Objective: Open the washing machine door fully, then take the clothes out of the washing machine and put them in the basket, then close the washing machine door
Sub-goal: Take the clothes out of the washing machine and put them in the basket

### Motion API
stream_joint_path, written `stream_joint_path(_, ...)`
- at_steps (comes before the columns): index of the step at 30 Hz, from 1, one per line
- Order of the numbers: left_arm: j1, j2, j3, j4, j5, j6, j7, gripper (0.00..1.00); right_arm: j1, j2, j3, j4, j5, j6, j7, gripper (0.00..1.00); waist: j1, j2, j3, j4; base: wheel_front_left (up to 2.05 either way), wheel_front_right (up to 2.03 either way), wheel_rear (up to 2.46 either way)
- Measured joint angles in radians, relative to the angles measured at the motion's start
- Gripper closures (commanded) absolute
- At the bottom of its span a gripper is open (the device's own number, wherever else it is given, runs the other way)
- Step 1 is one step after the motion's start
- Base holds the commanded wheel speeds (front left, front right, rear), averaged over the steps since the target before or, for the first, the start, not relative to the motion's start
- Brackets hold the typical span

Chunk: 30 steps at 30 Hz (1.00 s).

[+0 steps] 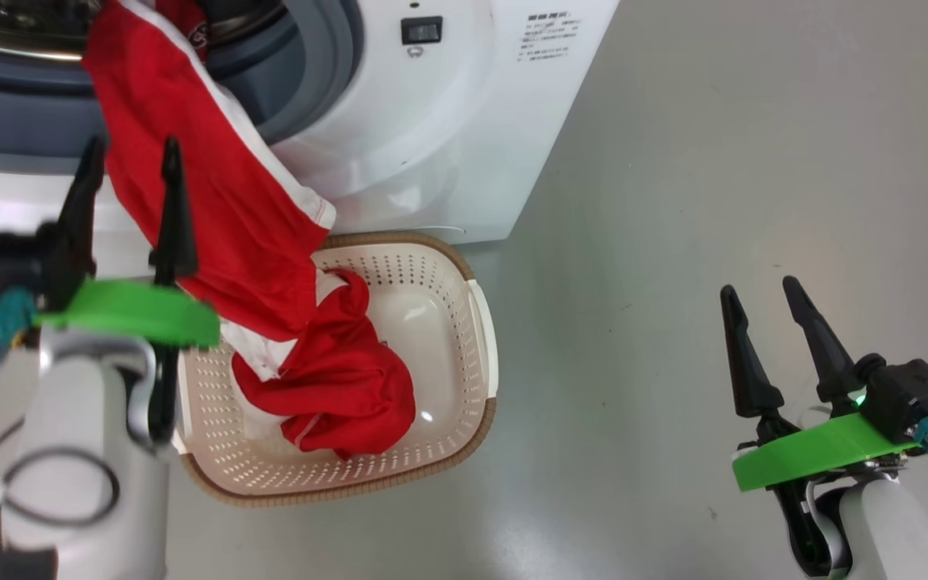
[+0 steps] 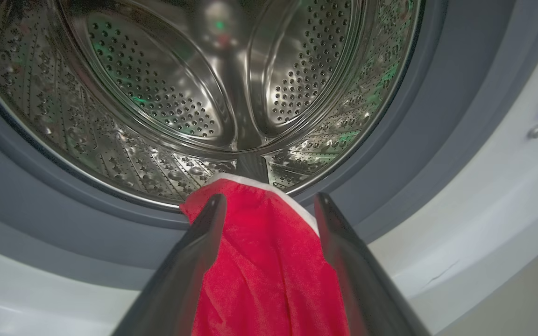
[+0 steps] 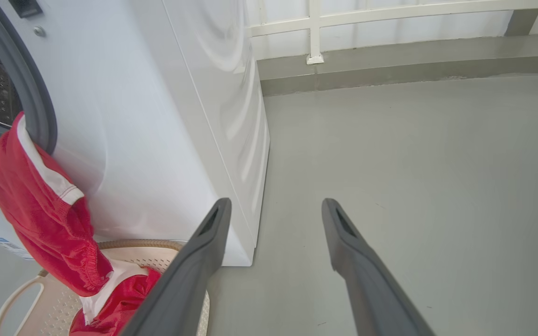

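Unloading is the step in hand, as I judge it: the machine's mouth stands open and red cloth lies partly in the basket. Nearest, at the lower right of the head view, the right tool (image 1: 758,286) hangs over bare floor (image 1: 714,161), fingers spread with nothing between them, well apart from everything else. At the left of that frame the left tool (image 1: 133,145) is raised before the machine, its fingers also spread wide. A long red garment (image 1: 214,201) with white trim passes between them, but they do not pinch it; in the left wrist view the cloth lies loose in the gap.

Below centre, the basket (image 1: 486,338) stands on the floor against the foot of the washing machine (image 1: 448,121), with a second red piece (image 1: 351,379) bunched inside it. The long garment's lower end reaches down into the basket and touches that heap, while its upper end drapes over the grey rubber ring (image 2: 40,219). Farthest off, the steel drum (image 2: 157,93) looks bare apart from that white hem at its lip.

The next move, I think, calls for the left tool to close on the hanging cloth, draw it clear of the ring and release it over the basket. It should be lifted rather than dragged, so the hem does not snag or spill past the rim.
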Motion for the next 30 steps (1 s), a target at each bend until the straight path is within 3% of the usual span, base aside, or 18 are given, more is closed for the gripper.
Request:
stream_joint_path(3,-0.098,0.004,-0.014,0.094,-0.003,-0.008,0.018,0.0,-0.014,0.0,0.004,-0.002,0.001,0.0,0.0,0.0,0.0,0.0,0.011,-0.003,0.0,0.0,0.0)
stream_joint_path(11,-0.335,0.049,-0.06,0.348,0.004,-0.016,0.184,0.0,-0.026,0.0,0.02,-0.003,0.021,0.0,0.0,0.0,0.0,0.0,0.036,-0.027,0.0,0.0,0.0)
stream_joint_path(20,-0.469,0.045,-0.095,0.526,0.007,-0.016,0.243,0.0,-0.031,0.0,0.023,-0.008,0.026,0.0,0.0,0.0,0.0,0.0,0.056,-0.04,0.0,0.0,0.0)
stream_joint_path(27,-0.492,0.049,-0.105,0.629,0.007,-0.016,0.225,0.0,-0.033,0.0,0.028,-0.009,0.029,0.0,0.0,0.0,0.0,0.0,0.055,-0.048,0.0,0.0,0.0)
stream_joint_path(28,-0.498,0.05,-0.105,0.64,0.007,-0.016,0.219,0.11,-0.033,0.0,0.028,-0.009,0.029,0.0,0.0,0.0,0.0,0.0,0.054,-0.049,0.0,0.0,0.0)
stream_joint_path(29,-0.502,0.051,-0.108,0.648,0.006,-0.016,0.212,0.49,-0.032,0.0,0.028,-0.011,0.029,0.0,0.0,0.0,0.0,0.0,0.054,-0.049,0.0,0.0,0.0)
stream_joint_path(30,-0.505,0.051,-0.111,0.658,0.006,-0.016,0.205,0.56,-0.032,0.0,0.027,-0.011,0.029,0.0,0.0,0.0,0.0,0.0,0.053,-0.048,0.0,0.0,0.0)
